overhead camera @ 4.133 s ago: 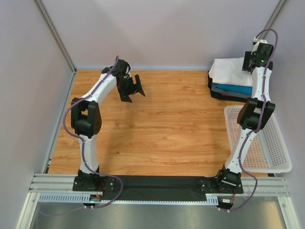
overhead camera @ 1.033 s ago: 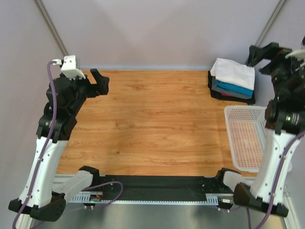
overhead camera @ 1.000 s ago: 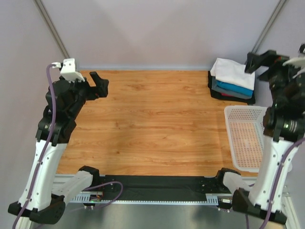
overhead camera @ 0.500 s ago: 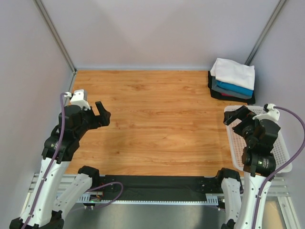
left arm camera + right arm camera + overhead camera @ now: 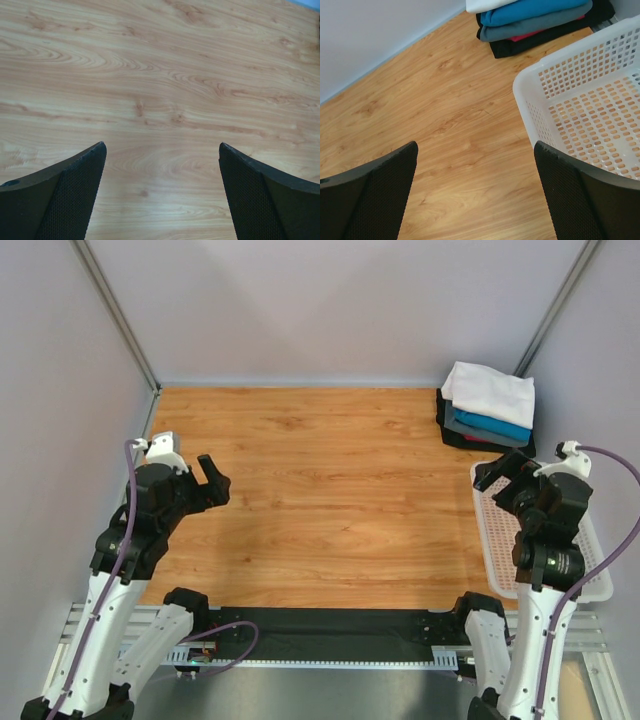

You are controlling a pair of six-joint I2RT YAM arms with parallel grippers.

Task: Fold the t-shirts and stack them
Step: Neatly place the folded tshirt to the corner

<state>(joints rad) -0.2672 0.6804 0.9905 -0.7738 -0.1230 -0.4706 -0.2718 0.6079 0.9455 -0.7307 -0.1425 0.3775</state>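
Observation:
The folded t-shirts (image 5: 489, 406) lie stacked at the table's far right corner, white (image 5: 490, 390) on top, then blue (image 5: 497, 425), grey and black. The right wrist view shows the blue (image 5: 535, 9), grey (image 5: 530, 27) and black (image 5: 547, 41) layers at the top edge. My left gripper (image 5: 213, 482) hangs open over bare wood at the left, nothing between its fingers (image 5: 162, 145). My right gripper (image 5: 504, 474) is open and empty (image 5: 476, 145) over the basket's far-left corner, just in front of the stack.
A white perforated basket (image 5: 597, 585) stands along the right edge, in front of the stack; its rim (image 5: 521, 97) shows beside my right finger. Grey walls close in the table on the left, back and right. Wooden tabletop (image 5: 330, 490) lies between the arms.
Within the last second both arms dropped from high, far poses and pulled back toward the near edge. Since then the right gripper crept slightly farther away. Both grippers stayed open and empty.

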